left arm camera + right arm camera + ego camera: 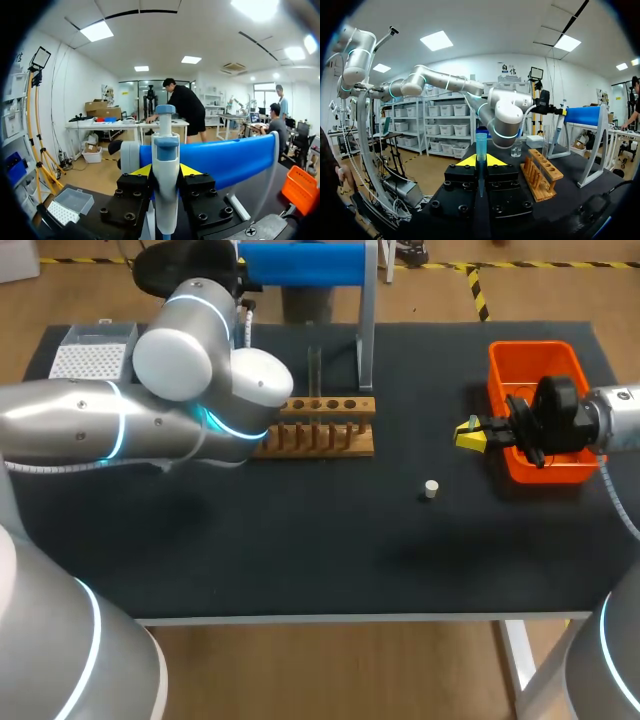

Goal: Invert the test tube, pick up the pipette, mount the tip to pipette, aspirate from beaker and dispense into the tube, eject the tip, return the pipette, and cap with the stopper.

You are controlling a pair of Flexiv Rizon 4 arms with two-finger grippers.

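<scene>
Two silver robot arms, the left arm (150, 425) and the right arm (618, 415), reached over one black desk (300, 540). Each carried one tool with two yellow tips.

The left tool (165, 171) clamped one white-and-blue plastic pipette (165, 200). The right tool (481, 161) pinched one translucent blue plastic pipette tip (481, 142).

Ahead of the right tool stood:
- one wooden test tube rack (541, 173), with four holes showing along its top rail
- one clear glass test tube (314, 368)
- one clear glass beaker (516, 148)
- one blue-barrelled grey metal stand (300, 262)

Near the right tool lay one small white cylindrical stopper (430, 489), and one orange plastic bin (530, 355) sat beneath its wrist. Beside the left tool sat one clear box of white pipette tips (70, 205).
</scene>
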